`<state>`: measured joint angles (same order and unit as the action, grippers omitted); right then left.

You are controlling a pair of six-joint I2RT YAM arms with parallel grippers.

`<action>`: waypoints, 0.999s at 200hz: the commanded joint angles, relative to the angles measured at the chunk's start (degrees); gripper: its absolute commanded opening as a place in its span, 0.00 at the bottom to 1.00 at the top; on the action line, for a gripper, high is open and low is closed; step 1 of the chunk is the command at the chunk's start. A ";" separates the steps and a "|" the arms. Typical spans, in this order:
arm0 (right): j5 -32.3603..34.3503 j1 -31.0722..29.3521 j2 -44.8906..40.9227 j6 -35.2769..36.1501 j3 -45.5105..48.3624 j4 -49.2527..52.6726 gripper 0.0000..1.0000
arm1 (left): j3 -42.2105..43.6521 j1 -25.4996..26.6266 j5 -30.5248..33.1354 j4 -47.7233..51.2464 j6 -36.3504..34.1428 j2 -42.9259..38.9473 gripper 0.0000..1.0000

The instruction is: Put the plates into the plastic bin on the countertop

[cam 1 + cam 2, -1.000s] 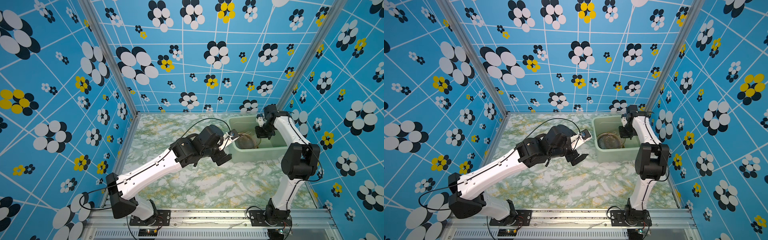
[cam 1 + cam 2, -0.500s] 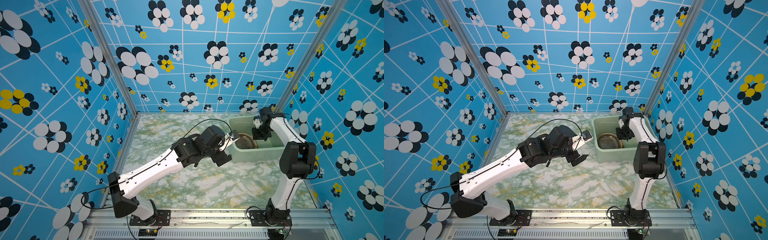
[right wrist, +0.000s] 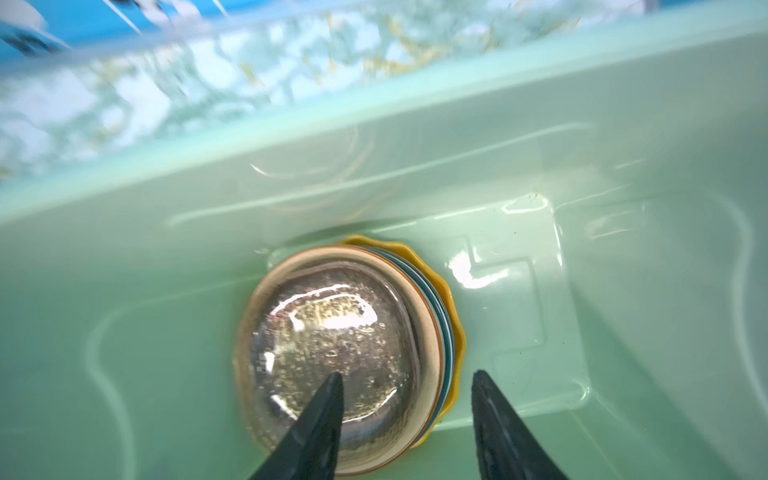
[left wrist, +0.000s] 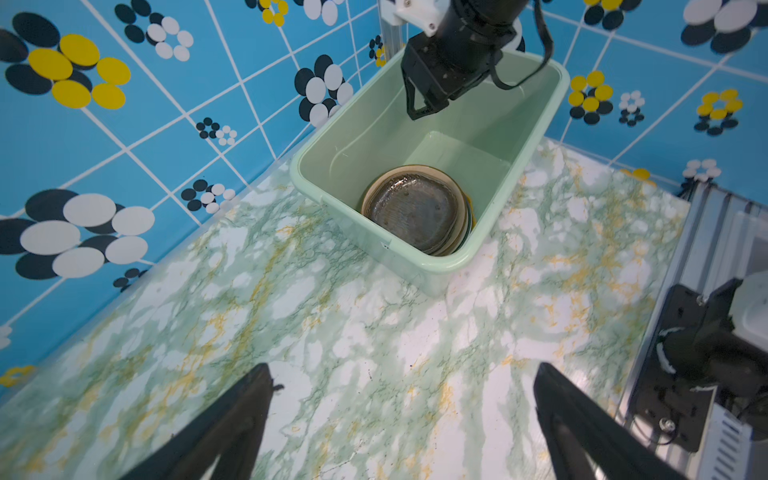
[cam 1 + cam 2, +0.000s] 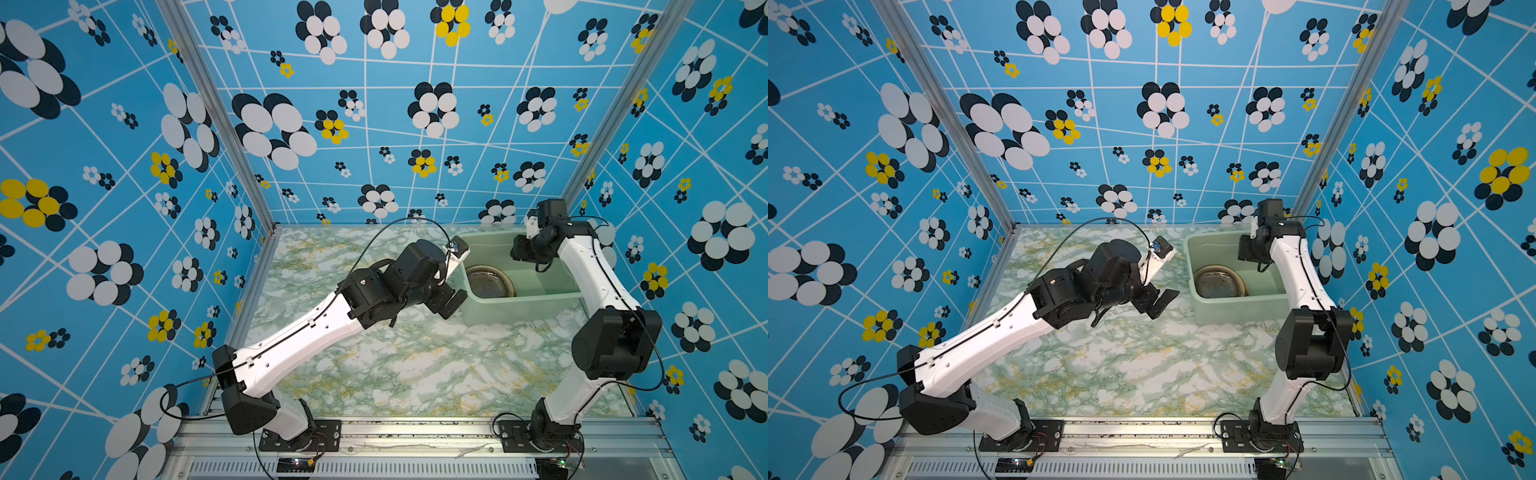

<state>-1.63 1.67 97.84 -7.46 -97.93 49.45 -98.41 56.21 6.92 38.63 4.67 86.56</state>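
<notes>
The plates point(image 4: 417, 214) are seen stacked flat on the floor of the bin point(image 4: 440, 266), a clear glass one on top and a yellow scalloped rim showing at the bottom. The stack sits at the end of the bin nearer the left arm. In both top views no plate is seen on the worktop point(image 5: 415, 365).

The right claw point(image 3: 407, 376) is held over the bin with its jaws parted and nothing between them. The stack lies below it and ahead of its tips, clear of both fingers. From the left wrist view the right claw point(image 4: 428, 112) is placed near the opposite end of the bin, at about rim height.

The left claw point(image 4: 403, 370) is spread wide and empty above bare worktop, just outside the bin's near wall. It is the farther claw from the stack.

Being round, the plates have no long axis; their faces are turned upward. The bin's long axis runs side to side in the top views, from the stack's end toward the right arm. Any withdrawal of the right claw is judged to need only a straight lift, as the rim is close around it.
</notes>
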 commanded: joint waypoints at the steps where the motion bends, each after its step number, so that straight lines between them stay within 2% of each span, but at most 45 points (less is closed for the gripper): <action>1: -1.00 0.26 -5.27 -8.37 -0.68 -3.81 0.52 | -1.57 -4.35 -5.07 -1.01 16.46 0.70 0.99; 29: 0.28 0.27 -10.09 -11.55 2.63 -3.66 0.52 | -1.07 -8.65 -10.18 -0.86 30.15 2.33 1.00; 55: -3.54 0.24 -17.18 -12.27 12.57 -9.14 0.51 | 2.67 -10.61 -9.66 -3.89 35.98 1.75 0.98; 72: -0.23 0.26 -22.13 -12.34 17.56 -10.96 0.53 | 2.64 -11.61 -10.15 -4.27 36.70 2.79 0.95; 109: 5.99 0.76 -28.44 -13.70 19.19 -7.94 0.53 | -9.34 -11.36 -9.93 4.59 37.61 12.99 0.94; 158: 5.63 0.79 -34.24 -19.74 21.31 -9.42 0.53 | -22.84 -8.86 -9.16 9.66 40.75 27.25 0.89; 200: 3.57 0.79 -34.52 -21.19 20.90 -9.38 0.52 | -38.57 -6.64 -7.88 17.09 39.07 39.40 0.85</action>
<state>2.70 2.17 63.33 -26.55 -77.49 40.86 -129.05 48.40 -2.15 49.19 44.36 121.45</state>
